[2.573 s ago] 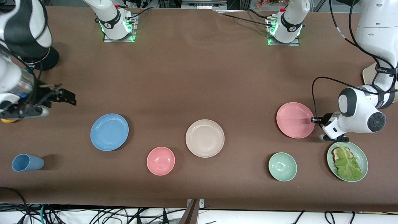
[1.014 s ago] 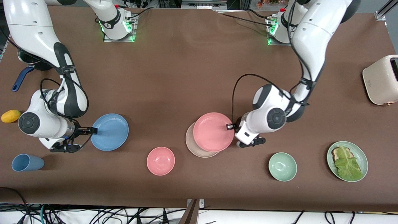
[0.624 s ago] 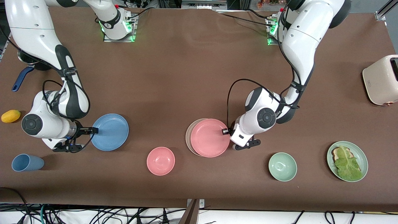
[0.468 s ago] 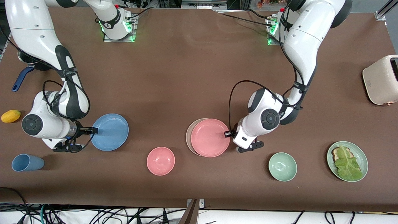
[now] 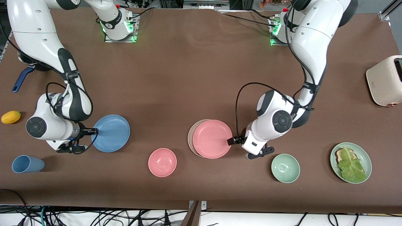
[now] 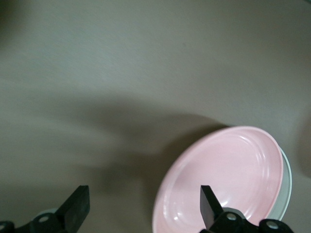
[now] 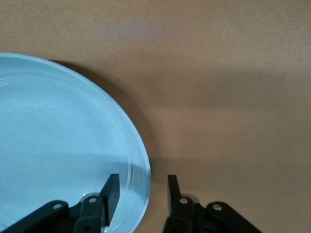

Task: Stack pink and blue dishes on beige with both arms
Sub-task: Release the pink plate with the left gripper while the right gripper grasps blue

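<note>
Brown counter [image 5: 194, 72] across the whole front view, arm bases along its top edge. Roughly halfway through, judging by the layout. Wide, shallow, plain pink plate [image 5: 212, 138] already resting on the wide, shallow, plain beige plate [image 5: 190, 137], shifted a little toward the left arm's end, so only a beige crescent visible on the side toward the right arm's end. Left gripper [image 5: 233, 141] raised above the pink plate's rim on the left arm's end; in the left wrist view, fingers [image 6: 209, 206] spread wide, clear of the rim, holding nothing: a release, by the look of it. Still to do: the wide, shallow, plain light blue plate [image 5: 111, 133], flat on the counter, well apart from the stack toward the right arm's end. Right gripper [image 5: 94, 132] at that plate's rim, fingers [image 7: 111, 193] straddling the edge with a narrow gap, not visibly clamped. Lifting, carrying and setting the blue plate on the pink one left.
</note>
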Controlling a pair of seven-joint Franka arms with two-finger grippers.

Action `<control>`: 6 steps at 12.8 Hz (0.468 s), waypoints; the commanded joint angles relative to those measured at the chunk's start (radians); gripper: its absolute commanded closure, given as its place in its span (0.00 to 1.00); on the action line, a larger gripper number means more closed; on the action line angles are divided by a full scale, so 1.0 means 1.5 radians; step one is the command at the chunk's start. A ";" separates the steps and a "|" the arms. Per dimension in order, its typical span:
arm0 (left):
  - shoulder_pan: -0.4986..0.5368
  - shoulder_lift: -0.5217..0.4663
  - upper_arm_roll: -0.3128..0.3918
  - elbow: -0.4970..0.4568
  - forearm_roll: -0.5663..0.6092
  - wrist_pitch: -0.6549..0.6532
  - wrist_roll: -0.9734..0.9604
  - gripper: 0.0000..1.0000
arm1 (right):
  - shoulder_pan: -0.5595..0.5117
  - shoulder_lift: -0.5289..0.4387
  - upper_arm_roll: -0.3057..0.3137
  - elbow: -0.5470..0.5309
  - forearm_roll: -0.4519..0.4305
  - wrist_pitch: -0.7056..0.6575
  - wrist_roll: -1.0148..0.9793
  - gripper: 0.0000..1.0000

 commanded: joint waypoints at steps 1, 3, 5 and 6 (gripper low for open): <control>0.026 -0.022 0.000 -0.002 0.001 -0.039 0.003 0.00 | -0.009 0.003 0.008 0.000 0.013 0.004 -0.014 0.70; 0.025 -0.019 -0.001 -0.002 0.000 -0.042 0.005 0.01 | -0.009 0.003 0.008 -0.005 0.022 0.004 -0.014 0.73; 0.029 -0.019 0.000 -0.004 0.000 -0.043 0.007 0.12 | -0.009 0.003 0.008 -0.005 0.026 0.003 -0.014 0.79; 0.037 -0.019 0.000 -0.005 0.000 -0.044 0.006 0.21 | -0.009 0.002 0.008 -0.005 0.026 0.003 -0.014 0.87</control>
